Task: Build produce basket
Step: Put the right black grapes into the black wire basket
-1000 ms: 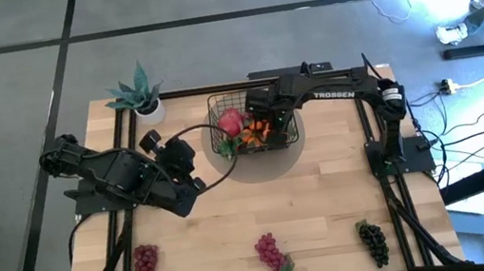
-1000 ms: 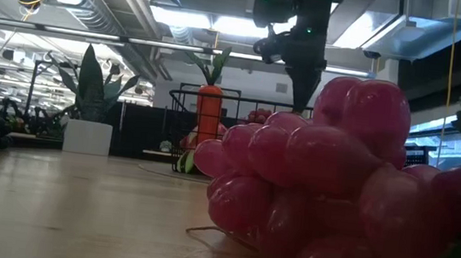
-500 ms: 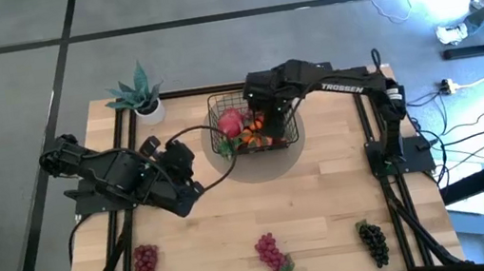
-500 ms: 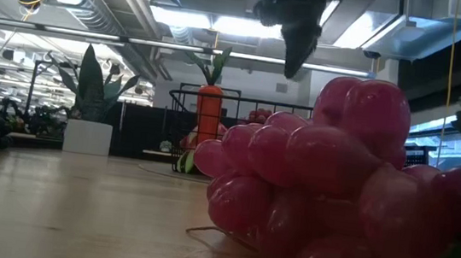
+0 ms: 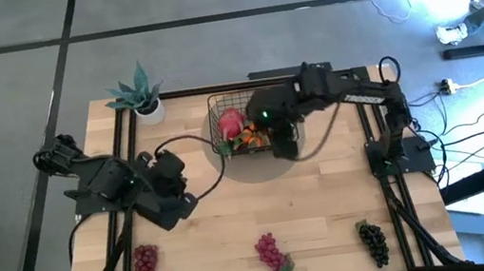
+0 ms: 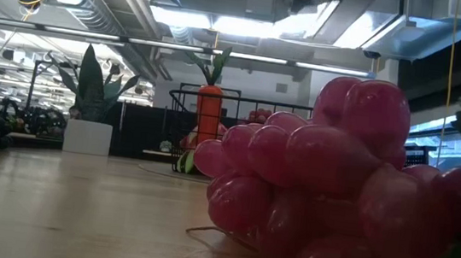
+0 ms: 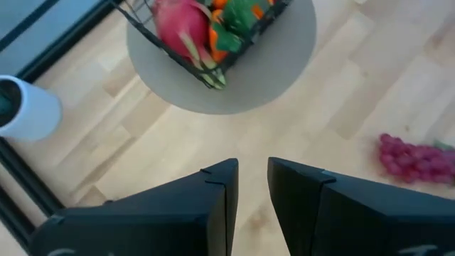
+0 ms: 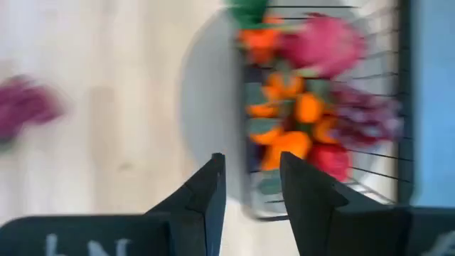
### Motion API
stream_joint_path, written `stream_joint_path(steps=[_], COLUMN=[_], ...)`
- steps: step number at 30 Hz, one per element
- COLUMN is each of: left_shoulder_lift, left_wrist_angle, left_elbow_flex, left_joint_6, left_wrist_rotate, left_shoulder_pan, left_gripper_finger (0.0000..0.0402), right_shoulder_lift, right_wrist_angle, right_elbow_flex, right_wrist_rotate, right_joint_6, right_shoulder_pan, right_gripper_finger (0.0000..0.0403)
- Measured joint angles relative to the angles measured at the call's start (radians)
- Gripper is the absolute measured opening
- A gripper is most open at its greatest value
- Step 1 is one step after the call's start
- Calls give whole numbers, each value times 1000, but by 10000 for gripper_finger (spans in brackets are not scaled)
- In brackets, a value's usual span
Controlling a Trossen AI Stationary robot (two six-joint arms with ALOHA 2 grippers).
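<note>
The black wire basket (image 5: pixel 243 126) stands on a round grey mat (image 5: pixel 256 162) at the table's far middle. It holds a pink-red dragon fruit (image 5: pixel 231 121), oranges (image 8: pixel 298 107), a carrot (image 6: pixel 208 109) and other produce. Three grape bunches lie along the near edge: red (image 5: pixel 146 263), pink (image 5: pixel 270 252) and black (image 5: pixel 373 243). My right gripper (image 5: pixel 283 141) hangs open above the basket's near right corner with nothing between its fingers (image 8: pixel 252 178). Over the table's left half, clear of everything, my left gripper (image 5: pixel 170 196) is also open and holds nothing (image 7: pixel 252 178).
A spiky green plant in a white pot (image 5: pixel 142 97) stands at the far left corner. Black frame rails (image 5: pixel 123 172) run along the table's left and right sides. Bare wood lies between the mat and the grape bunches. The pink bunch (image 6: pixel 336 183) fills the low view's foreground.
My right gripper has risen out of the basket and drawn back toward the near right of it, leaving the low view at the top. My left gripper has rolled about its own line and shifted slightly toward the table's near edge. The produce in the basket stays put.
</note>
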Motion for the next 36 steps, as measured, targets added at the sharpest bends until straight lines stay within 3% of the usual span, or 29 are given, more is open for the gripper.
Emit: stream_joint_path(steps=[9,17,27,32,36], left_shoulder_lift=[-9,-10,-10,-9,-9], left_wrist_angle=[1,1,1,1,1], left_elbow_flex=[0,0,0,0,0], left_joint_6=[-25,-18,-18,-18,-20], left_wrist_rotate=[-10,-17,-64,-80,-98], left_shoulder_pan=[-112,-191,-286,-310,-309], left_gripper_finger=[66,66,66,66,66], right_shoulder_lift=[-9,-9,-1,-1,-1], right_wrist_angle=[-28,0,-24,-29,-26], right_elbow_flex=[17,17,-34,-159,-268], right_wrist_rotate=[-154,-151,-64,-65,-115], right_joint_6=[169,640,1307,1510,1570], right_shoulder_pan=[248,466,686,742,749], right_gripper_finger=[120,120,120,120,120])
